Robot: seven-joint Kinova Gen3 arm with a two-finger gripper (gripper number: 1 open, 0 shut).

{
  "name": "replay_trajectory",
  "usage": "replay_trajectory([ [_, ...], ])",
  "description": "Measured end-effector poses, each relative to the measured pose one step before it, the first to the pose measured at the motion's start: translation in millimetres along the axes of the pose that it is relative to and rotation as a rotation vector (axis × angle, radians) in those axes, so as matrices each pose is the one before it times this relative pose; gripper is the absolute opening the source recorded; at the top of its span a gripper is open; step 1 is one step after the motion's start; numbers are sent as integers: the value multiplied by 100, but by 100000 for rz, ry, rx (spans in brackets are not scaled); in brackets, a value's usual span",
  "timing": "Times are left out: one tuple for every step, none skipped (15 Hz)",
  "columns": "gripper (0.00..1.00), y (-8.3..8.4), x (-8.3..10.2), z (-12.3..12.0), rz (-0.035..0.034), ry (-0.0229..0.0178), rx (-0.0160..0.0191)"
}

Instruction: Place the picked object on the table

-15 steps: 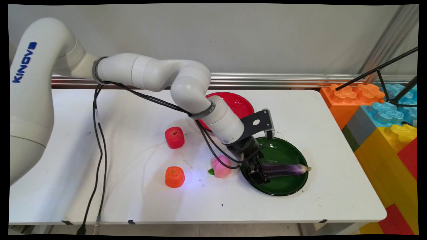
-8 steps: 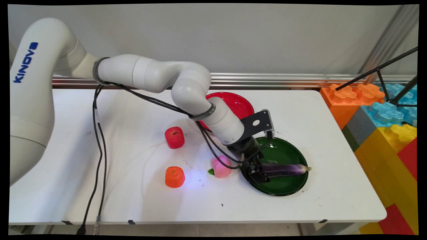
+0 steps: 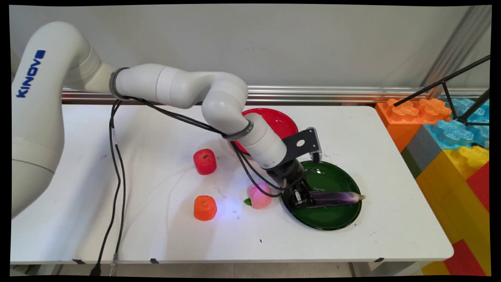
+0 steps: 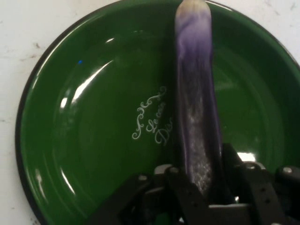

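One eggplant (image 3: 336, 197) lies on the green plate (image 3: 332, 221), its near end pinched between the fingers of the gripper (image 3: 301, 197); a peach (image 3: 258, 196) sits just beside the plate on the table (image 3: 156, 235).

- arm reaches in low, wrist angled down over the green plate (image 3: 340, 219)
- gripper (image 3: 303, 197) clamped around the near end of the eggplant (image 4: 194, 112)
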Motion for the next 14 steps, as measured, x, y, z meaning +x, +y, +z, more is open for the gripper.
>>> replay_trajectory([
  [0,-75,-10,-43,-922,-21,421],
  [0,-20,53,-56,-660,106,211],
  [0,9,64,-68,-669,144,156],
  [0,84,173,-128,-716,392,50],
  [0,112,267,-196,-607,593,-22],
  [0,120,291,-217,-420,685,-67],
  [0,90,239,-190,-237,456,-61],
  [0,134,350,-323,-395,705,-72],
  [0,84,232,-258,-274,456,9],
  [0,151,417,-458,-337,723,-27],
  [0,118,365,-450,-140,542,-5],
  [0,109,386,-630,-18,571,39],
  [0,42,294,-612,67,458,164],
  [0,6,155,-449,33,251,167],
])
